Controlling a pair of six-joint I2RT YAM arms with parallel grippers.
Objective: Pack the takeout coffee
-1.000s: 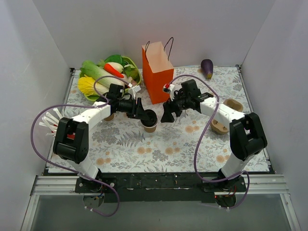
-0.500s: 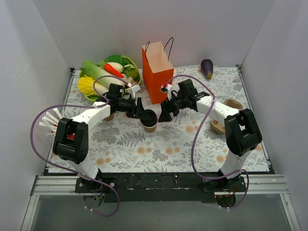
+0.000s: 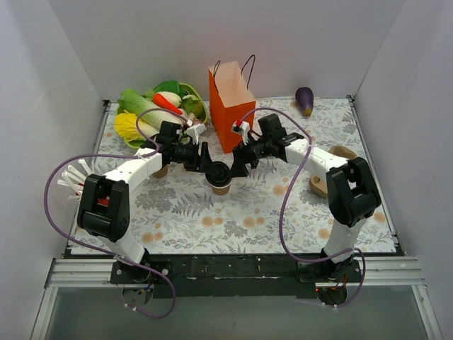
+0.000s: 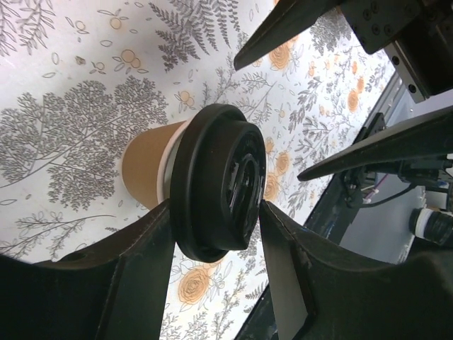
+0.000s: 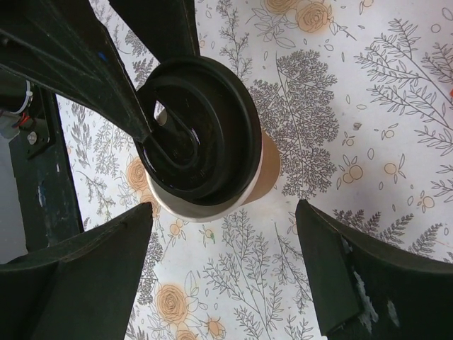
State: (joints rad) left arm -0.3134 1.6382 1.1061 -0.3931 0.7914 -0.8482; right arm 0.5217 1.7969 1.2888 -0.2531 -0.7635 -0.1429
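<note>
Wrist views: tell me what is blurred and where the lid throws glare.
Left wrist: the black lid is sharp with a bright glossy streak near its centre; the near fingers are dark, soft silhouettes. Right wrist: the lid shows one small white glint; the fingers are out of focus. Top external: evenly lit, soft shadows only.

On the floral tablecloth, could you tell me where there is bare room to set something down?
The near strip of the floral tablecloth, between the two arm bases, lies bare. The middle is crowded: both end effectors flank the lidded brown paper cup before the orange paper bag. Toy vegetables fill the far left corner.
</note>
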